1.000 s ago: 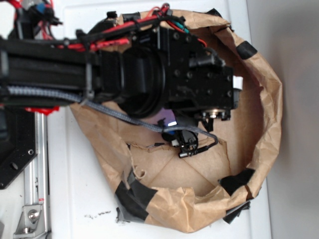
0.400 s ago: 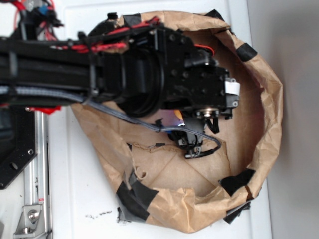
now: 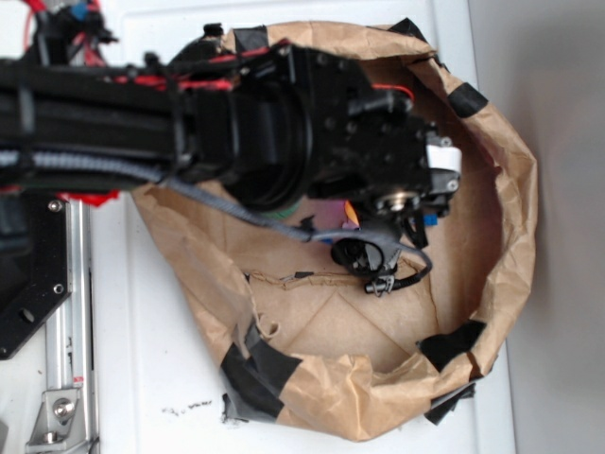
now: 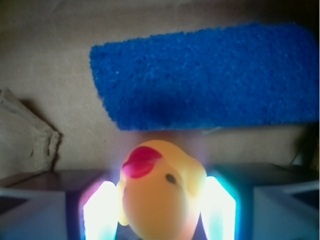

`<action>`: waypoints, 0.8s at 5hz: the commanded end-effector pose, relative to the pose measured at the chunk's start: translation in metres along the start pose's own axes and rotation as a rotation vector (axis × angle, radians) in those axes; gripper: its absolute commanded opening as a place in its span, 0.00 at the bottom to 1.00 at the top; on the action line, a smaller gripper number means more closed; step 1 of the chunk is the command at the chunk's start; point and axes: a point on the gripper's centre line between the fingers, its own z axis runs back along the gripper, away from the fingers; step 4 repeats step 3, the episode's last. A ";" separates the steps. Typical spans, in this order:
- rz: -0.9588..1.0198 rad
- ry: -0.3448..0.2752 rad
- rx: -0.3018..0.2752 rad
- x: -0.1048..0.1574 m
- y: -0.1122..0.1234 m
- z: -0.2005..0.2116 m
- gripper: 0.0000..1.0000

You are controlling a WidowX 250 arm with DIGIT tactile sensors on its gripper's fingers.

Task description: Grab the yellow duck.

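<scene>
My arm [image 3: 142, 123] reaches in from the left of the exterior view, wrist pitched down, the black wrist housing [image 3: 378, 151] hiding my fingers there. In the wrist view my gripper [image 4: 160, 210] has one glowing pad [image 4: 100, 212] at each side of the yellow duck [image 4: 162, 192], both pressed against it.

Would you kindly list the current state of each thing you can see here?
Yellow duck: between the two fingers, head tilted, beak pointing up-left.
Tool: fingers close on both sides of the duck; firm contact cannot be confirmed.
Blue sponge: lying flat on the paper, beyond the duck, untouched.
Paper bag: open, rim rolled down and taped.
</scene>
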 end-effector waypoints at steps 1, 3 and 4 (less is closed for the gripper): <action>-0.085 -0.169 0.011 -0.014 0.007 0.104 0.00; -0.081 -0.111 -0.004 -0.012 0.002 0.154 0.00; -0.081 -0.111 -0.004 -0.012 0.002 0.154 0.00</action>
